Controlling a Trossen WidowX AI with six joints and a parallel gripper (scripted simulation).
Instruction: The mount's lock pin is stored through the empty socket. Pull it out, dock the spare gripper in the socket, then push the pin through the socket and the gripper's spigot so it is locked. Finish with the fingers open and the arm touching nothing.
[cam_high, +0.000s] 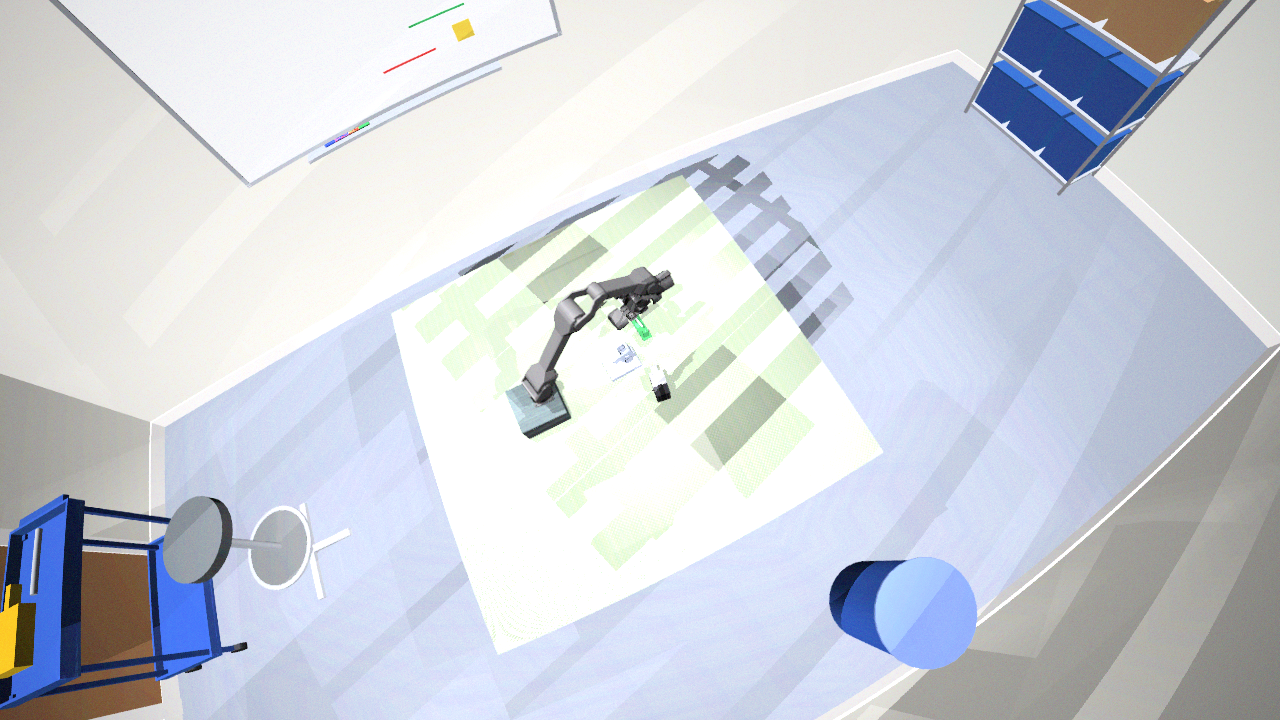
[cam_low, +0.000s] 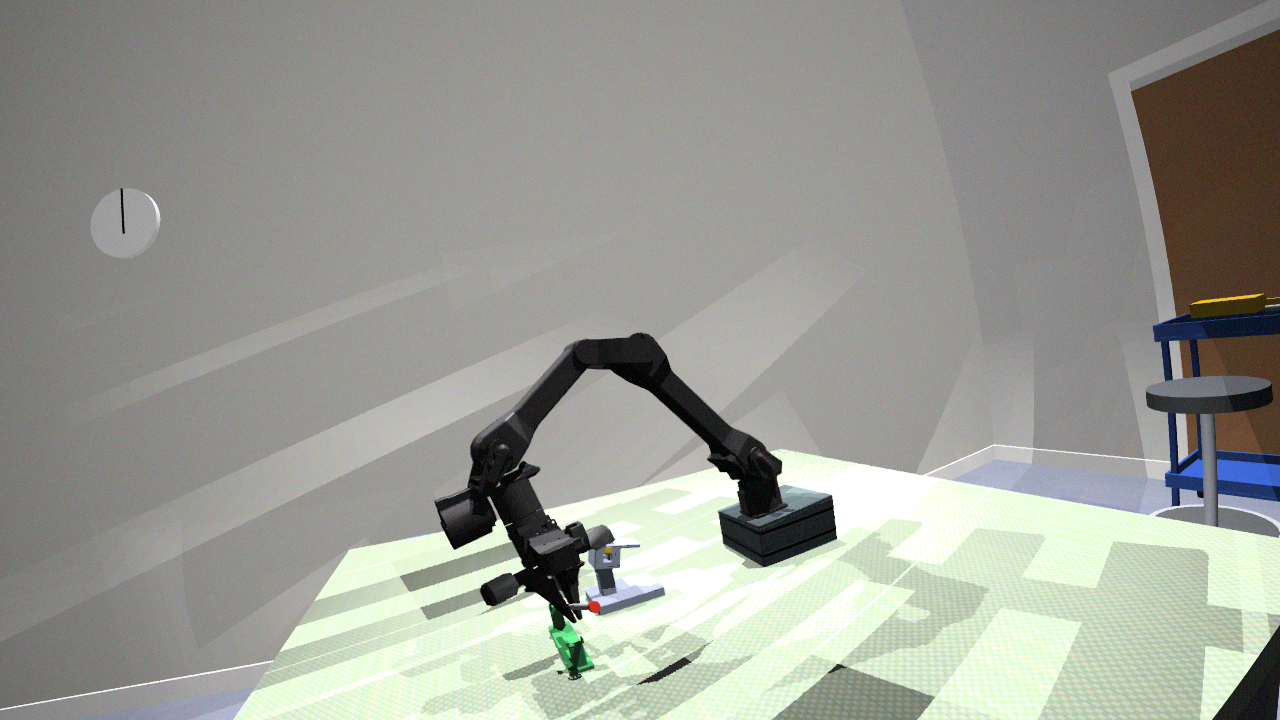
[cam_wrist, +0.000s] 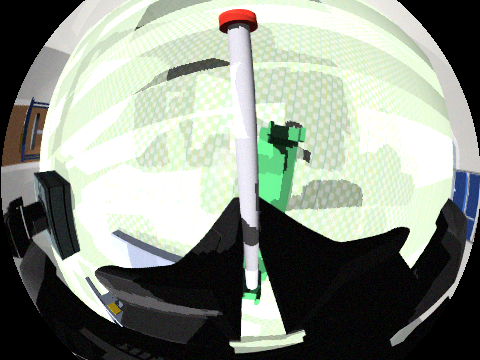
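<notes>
My gripper (cam_low: 574, 615) (cam_wrist: 245, 203) is shut on the lock pin (cam_low: 594, 606) (cam_wrist: 243, 95), a pale shaft with a red head. The pin sticks out from between the fingers, above the table. Its tail end overlaps the green stand (cam_high: 643, 332) (cam_low: 567, 642) (cam_wrist: 274, 172) in the wrist view; whether they touch I cannot tell. The pale mount (cam_high: 623, 368) (cam_low: 626, 597) (cam_wrist: 145, 254) stands beside it, nearer the arm's base. Yellow shows in its raised socket; I cannot tell what it is. A white-and-black piece (cam_high: 659, 383), seemingly the spare gripper, stands beside the mount and is not made out elsewhere.
The arm's dark base block (cam_high: 538, 413) (cam_low: 776, 530) (cam_wrist: 59, 215) sits on the pale green table (cam_high: 510, 617) (cam_low: 1011, 617). Beyond the table are a stool (cam_high: 198, 539) (cam_low: 1208, 394), a blue cart (cam_high: 53, 573) and a blue bin (cam_high: 925, 612). Striped shadows cross the scene.
</notes>
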